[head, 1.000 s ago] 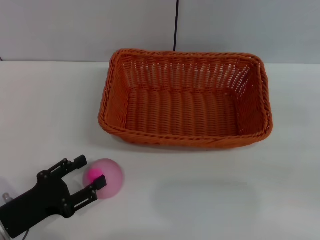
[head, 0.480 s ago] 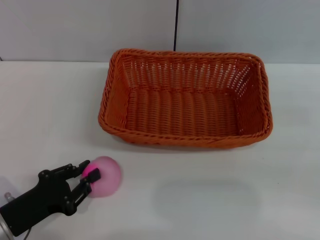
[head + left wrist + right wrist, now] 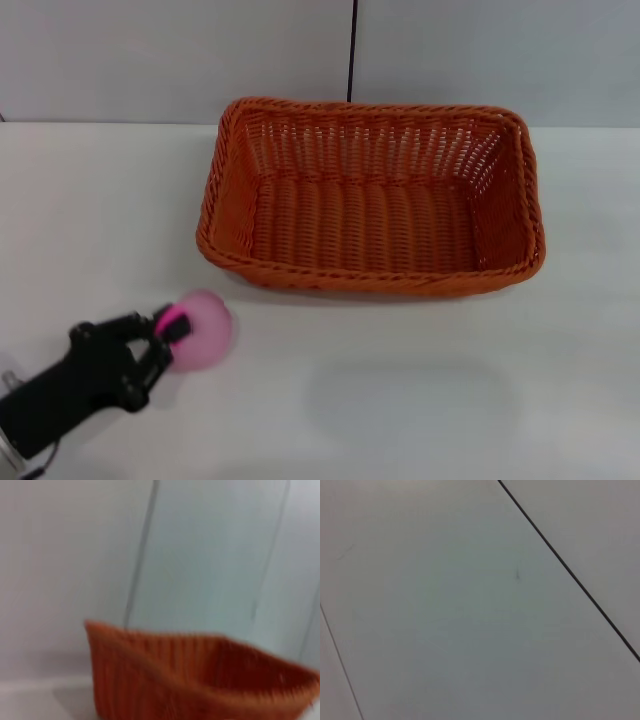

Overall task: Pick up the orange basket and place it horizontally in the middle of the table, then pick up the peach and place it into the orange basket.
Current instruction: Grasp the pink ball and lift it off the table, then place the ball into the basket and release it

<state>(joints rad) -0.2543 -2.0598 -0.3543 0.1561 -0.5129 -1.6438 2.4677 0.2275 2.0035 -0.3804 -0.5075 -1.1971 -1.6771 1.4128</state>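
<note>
The orange basket [image 3: 372,208] lies lengthwise across the middle of the white table [image 3: 420,400], open side up, with nothing inside it. The left wrist view shows the orange basket [image 3: 195,675] ahead. At the front left, the pale pink peach [image 3: 203,330] with its magenta blotch is held a little above the table. My left gripper [image 3: 165,340] is shut on the peach, coming in from the lower left corner. The right gripper is out of view; its wrist camera shows only a plain grey wall.
A grey wall with a dark vertical seam [image 3: 352,50] rises behind the table's far edge. Bare white tabletop lies between the peach and the basket's near rim [image 3: 360,283].
My left gripper went from open around the peach to shut on it. The peach has since risen slightly and shifted a little toward the basket.
</note>
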